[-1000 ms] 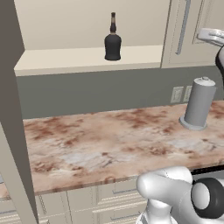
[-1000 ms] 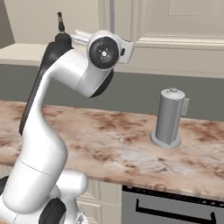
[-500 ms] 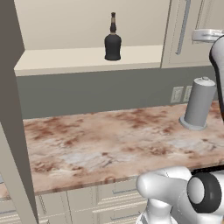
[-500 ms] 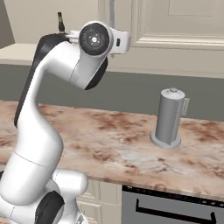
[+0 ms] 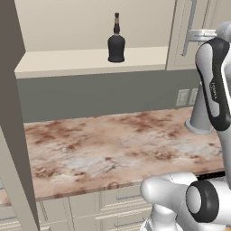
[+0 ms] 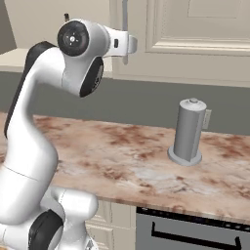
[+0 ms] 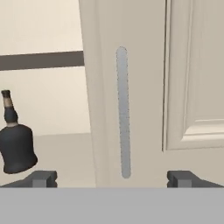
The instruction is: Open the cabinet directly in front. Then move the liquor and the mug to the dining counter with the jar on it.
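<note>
Since a second back the arm had swung its elbow up and over toward the cabinet, whose left side already stood open with the liquor on its shelf. Claw was spread wide, squared on the grey handle; I'd centre, then clamp. Couldn't spot the mug anywhere.

Grey backsplash wall — marble countertop below, cream drawers underneath.
</note>
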